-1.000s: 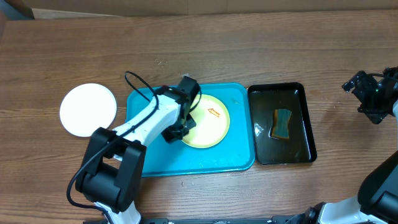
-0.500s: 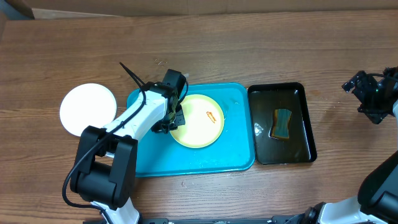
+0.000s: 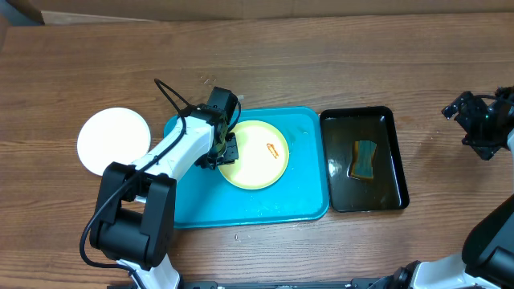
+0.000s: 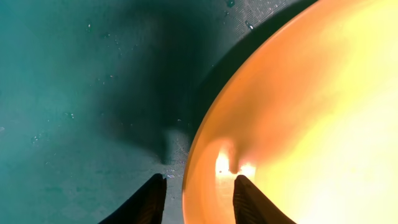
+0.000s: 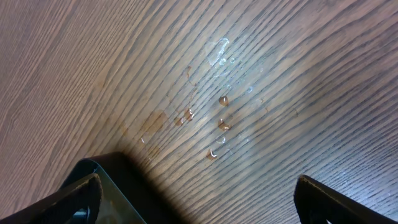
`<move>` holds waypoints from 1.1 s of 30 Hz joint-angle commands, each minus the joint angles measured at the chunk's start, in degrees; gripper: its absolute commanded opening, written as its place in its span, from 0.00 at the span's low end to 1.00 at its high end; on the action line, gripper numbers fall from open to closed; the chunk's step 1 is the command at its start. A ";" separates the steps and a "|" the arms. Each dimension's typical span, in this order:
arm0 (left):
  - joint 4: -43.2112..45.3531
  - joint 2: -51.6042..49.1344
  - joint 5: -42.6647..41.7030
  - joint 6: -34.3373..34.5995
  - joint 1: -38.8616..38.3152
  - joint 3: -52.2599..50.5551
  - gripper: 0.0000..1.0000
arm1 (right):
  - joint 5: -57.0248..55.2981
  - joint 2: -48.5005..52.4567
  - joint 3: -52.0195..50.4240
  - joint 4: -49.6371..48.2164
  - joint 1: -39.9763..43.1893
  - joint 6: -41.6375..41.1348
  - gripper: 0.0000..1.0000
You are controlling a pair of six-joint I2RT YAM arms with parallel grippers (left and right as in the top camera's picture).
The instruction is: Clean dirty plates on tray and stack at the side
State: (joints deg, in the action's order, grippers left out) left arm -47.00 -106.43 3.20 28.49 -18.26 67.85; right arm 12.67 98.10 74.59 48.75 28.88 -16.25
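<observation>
This is a robot test bench, not a kitchen: cabled robot arms stand at a bare wood-grain table. A blue tray lies under the left gripper. Further to the gripper's right, a black tray holds water and a sponge.

Middle crowded, wood open around it

The tray and black tray lie side by side, almost touching. The left arm slants over the tray's left part, and the left gripper blocks the yellow plate from the left. A white plate lies left of the tray. The far table is bare, and the right gripper hangs spread beyond the black tray.
</observation>
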 commanded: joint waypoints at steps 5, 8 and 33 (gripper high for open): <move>1.03 -1.14 -2.84 -0.63 0.24 -0.22 0.52 | 6.23 -0.85 0.81 2.54 0.07 -0.42 1.00; 1.03 -1.14 -4.04 -0.63 0.24 -0.22 0.50 | 16.50 -0.85 0.83 6.23 0.07 1.18 1.00; 1.55 -1.14 -4.09 5.38 0.26 -2.03 0.16 | -14.14 -3.50 -3.06 20.68 -31.26 -6.10 0.77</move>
State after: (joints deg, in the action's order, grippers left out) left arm -45.71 -106.43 -0.86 33.30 -18.26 66.43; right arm 2.46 96.16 74.28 71.33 0.19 -19.75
